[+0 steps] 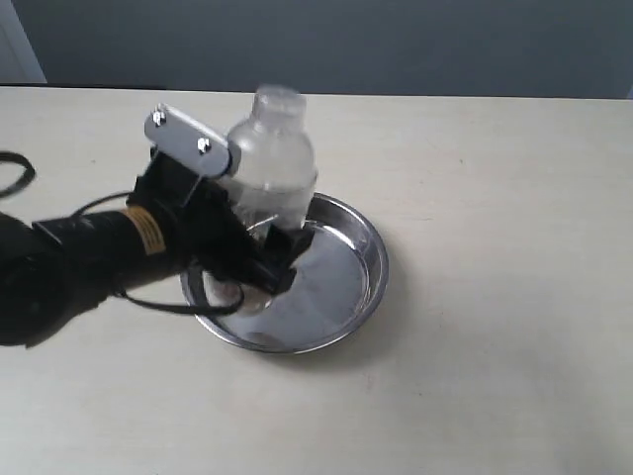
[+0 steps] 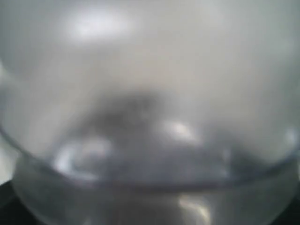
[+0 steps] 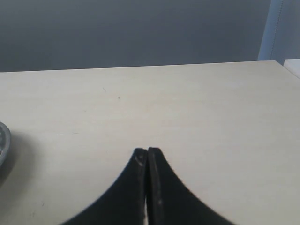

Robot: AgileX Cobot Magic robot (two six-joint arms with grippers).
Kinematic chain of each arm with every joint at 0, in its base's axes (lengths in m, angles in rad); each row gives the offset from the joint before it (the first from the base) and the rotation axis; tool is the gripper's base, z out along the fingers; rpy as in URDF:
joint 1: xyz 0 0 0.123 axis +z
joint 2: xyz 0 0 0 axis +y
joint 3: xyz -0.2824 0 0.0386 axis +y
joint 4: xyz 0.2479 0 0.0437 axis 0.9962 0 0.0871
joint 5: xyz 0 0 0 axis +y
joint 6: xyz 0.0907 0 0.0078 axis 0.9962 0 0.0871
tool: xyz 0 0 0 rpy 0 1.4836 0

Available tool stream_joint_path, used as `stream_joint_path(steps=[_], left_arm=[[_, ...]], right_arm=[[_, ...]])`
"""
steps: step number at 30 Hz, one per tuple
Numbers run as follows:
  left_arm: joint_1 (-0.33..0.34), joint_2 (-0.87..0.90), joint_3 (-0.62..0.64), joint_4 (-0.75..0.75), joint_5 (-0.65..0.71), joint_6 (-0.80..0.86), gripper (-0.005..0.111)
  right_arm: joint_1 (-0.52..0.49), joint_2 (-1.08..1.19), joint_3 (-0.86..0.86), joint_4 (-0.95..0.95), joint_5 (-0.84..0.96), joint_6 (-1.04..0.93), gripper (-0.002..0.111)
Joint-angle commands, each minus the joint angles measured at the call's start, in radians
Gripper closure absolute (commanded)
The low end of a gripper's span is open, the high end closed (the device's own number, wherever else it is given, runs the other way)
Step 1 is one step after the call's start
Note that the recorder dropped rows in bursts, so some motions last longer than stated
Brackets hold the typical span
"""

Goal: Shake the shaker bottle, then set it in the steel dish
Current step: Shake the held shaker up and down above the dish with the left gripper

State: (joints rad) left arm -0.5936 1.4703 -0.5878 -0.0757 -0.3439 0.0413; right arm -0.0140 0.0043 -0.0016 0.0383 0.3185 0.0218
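The clear plastic, dome-shouldered shaker bottle [image 1: 272, 163] stands just left of the middle of the exterior view. Its long axis is close to upright with the small round cap on top, and its lower body is over the upper-left part of the round, shiny steel dish [image 1: 374, 269]; whether its base touches the dish floor is hidden. The black left gripper [image 1: 265, 242] reaches in from the left edge with its jaws clamped on the bottle's lower body, so setting it down looks like a short straight drop, if any. The right gripper [image 3: 147, 157] is well apart over the pale surface [image 1: 495, 376], jaws pressed together on nothing.
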Motion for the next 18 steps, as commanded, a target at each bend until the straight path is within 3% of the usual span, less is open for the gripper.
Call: stream_joint_path(steps=[1,6,10,13,18], left_arm=[[0.002,-0.155,-0.184,-0.024,-0.121,0.027,0.106],[0.009,0.123,-0.085,-0.088,-0.095,-0.027,0.106],[-0.014,0.01,-0.144,0.045,-0.106,-0.026,0.106],[-0.004,-0.104,-0.213,0.007,-0.102,-0.013,0.106],[0.003,0.044,-0.124,-0.063,-0.069,-0.065,0.106]], right_arm=[[0.004,-0.004,0.002,0.0,-0.012,-0.002,0.109],[0.004,-0.004,0.002,0.0,-0.012,-0.002,0.109],[0.004,-0.004,0.002,0.0,-0.012,-0.002,0.109],[0.004,-0.004,0.002,0.0,-0.012,-0.002,0.109],[0.004,-0.004,0.002,0.0,-0.012,-0.002,0.109]])
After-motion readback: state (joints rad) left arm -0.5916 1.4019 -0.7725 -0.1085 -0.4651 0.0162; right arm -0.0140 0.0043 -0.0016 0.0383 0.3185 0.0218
